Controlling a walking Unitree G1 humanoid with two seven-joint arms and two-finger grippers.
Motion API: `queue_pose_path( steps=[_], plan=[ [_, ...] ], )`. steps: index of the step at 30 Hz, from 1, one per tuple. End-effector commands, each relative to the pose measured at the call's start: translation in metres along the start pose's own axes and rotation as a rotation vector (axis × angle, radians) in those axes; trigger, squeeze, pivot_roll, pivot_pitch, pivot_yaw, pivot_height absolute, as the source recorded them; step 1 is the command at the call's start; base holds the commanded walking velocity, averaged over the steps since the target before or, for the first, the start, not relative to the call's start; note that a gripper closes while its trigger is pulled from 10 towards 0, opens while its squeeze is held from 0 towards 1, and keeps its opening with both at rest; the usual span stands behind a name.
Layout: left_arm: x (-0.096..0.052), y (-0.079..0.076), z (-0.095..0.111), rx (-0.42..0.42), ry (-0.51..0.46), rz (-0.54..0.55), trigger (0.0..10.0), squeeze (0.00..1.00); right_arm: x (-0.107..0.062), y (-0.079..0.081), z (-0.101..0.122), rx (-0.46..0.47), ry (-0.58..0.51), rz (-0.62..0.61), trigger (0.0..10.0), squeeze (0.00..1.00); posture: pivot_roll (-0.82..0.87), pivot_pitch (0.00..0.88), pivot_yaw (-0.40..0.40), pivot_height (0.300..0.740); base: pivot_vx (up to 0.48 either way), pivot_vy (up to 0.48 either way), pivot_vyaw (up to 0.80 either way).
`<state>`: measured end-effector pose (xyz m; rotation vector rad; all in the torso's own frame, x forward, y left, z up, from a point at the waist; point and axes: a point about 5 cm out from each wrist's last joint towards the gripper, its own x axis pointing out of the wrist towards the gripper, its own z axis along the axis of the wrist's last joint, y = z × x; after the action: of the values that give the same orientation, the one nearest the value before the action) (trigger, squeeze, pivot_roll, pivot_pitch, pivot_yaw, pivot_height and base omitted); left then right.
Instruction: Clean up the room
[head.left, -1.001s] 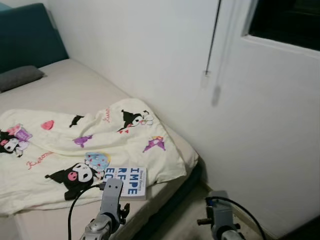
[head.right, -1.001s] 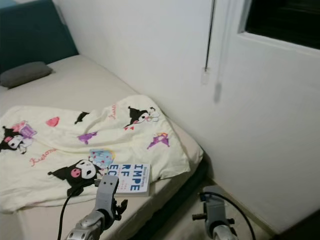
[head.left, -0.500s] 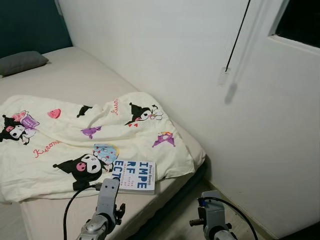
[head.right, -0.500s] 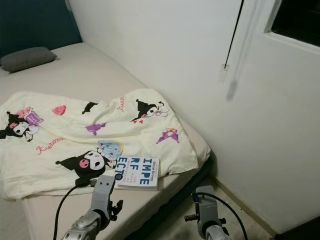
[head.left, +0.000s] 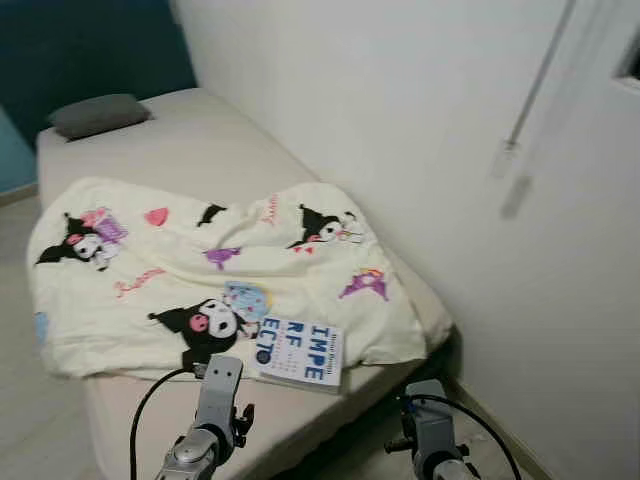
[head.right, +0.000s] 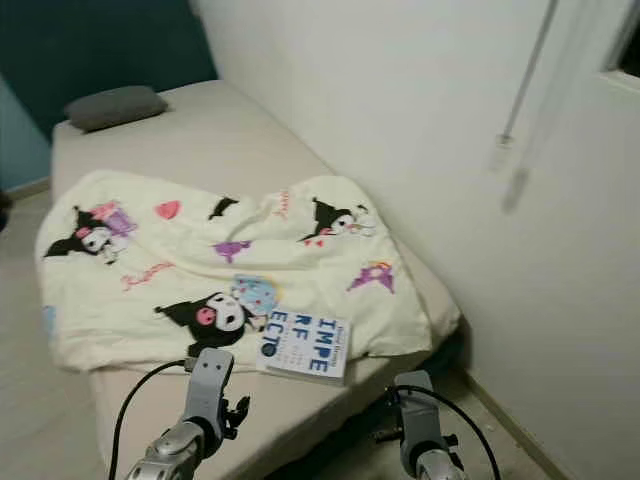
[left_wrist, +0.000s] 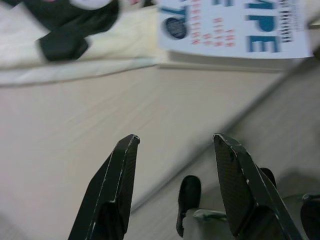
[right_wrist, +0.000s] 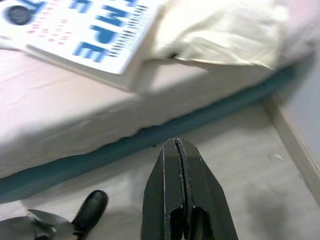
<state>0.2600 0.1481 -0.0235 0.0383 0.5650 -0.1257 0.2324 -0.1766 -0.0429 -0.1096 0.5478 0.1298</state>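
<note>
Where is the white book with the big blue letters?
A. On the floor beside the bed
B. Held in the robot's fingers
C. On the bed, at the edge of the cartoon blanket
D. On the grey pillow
C. The white book with blue letters lies flat on the beige bed, against the near edge of the cream cartoon blanket, far from the grey pillow.

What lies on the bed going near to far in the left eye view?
Book → cartoon-print blanket → bare mattress → grey pillow → dark headboard.
</note>
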Motion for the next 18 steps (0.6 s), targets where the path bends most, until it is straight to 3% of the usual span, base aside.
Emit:
queue_pose_path(
  steps=[1, 13, 18],
  plan=[
    [-0.0023, 0.0003, -0.0055, 0.001, 0.012, 0.004, 10.0, 0.0, -0.0007, 0.0045, -0.0021, 0.003, 0.002, 0.015, 10.0, 0.0, 0.02, 0.119, 0.022, 0.729, 0.0, 0.0, 0.8],
    [-0.002, -0.0043, -0.0037, 0.014, 0.009, -0.016, 10.0, 0.0, -0.0021, 0.005, -0.0045, 0.012, 0.004, 0.011, 10.0, 0.0, 0.02, 0.127, 0.028, 0.729, 0.0, 0.0, 0.8],
    [-0.0015, -0.0064, -0.0025, 0.016, 0.009, -0.029, 10.0, 0.0, -0.0026, 0.0024, -0.0061, 0.046, 0.011, -0.012, 10.0, 0.0, 0.02, 0.129, 0.029, 0.729, 0.0, 0.0, 0.0]
  ],
)
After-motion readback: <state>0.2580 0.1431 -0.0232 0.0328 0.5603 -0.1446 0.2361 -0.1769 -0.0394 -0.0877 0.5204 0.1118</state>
